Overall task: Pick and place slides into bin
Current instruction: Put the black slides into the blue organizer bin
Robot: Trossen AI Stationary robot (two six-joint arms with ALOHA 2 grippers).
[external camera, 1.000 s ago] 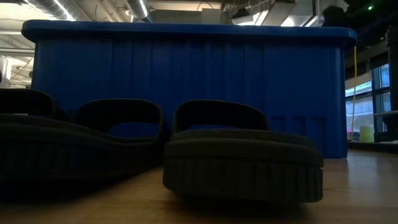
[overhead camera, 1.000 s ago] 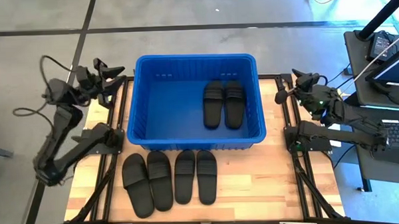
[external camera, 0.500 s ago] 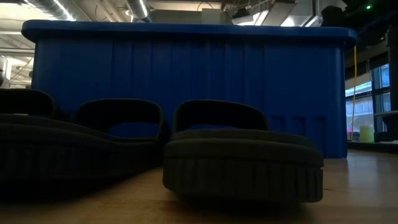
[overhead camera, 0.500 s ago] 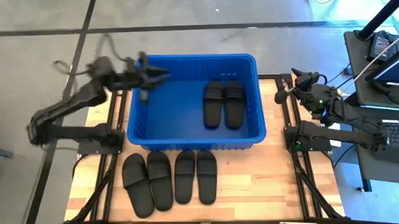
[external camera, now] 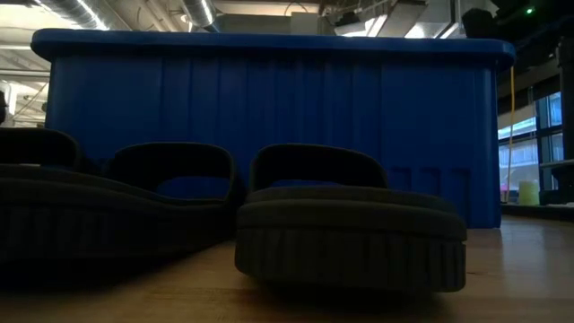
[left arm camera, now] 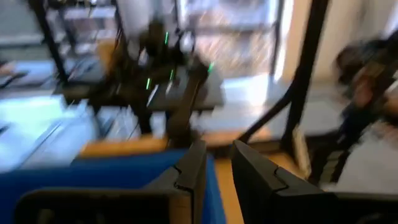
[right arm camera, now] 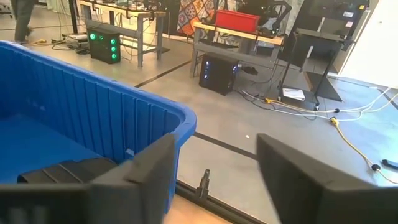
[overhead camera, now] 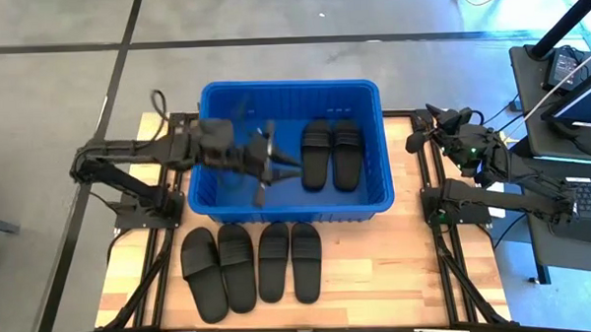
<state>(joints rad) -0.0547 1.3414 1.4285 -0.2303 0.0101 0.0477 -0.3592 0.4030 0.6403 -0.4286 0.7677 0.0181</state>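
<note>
The blue bin (overhead camera: 218,193) stands at the middle of the table's far side, and two black slides (overhead camera: 333,155) lie side by side on its floor at the right. Several more slides (overhead camera: 252,266) lie in a row on the table before the bin's near wall (external camera: 269,90). My left gripper (overhead camera: 281,168) reaches level over the bin's inside, just left of the two slides, blurred. Its fingers (left arm camera: 193,171) stand a narrow gap apart with nothing between them. My right gripper (overhead camera: 420,130) waits open at the table's right edge, beside the bin's right wall (right arm camera: 93,118).
Black frame rails (overhead camera: 436,230) run along both sides of the wooden table (overhead camera: 398,271). Bare wood shows right of the row of slides. Desks and equipment (overhead camera: 569,87) stand off the table's right side.
My left arm has swung from the table's far left corner toward the middle of the bin. It has crossed the bin's left wall and now stretches over the bin's inside toward the two slides there. The slides and the bin have kept still.
</note>
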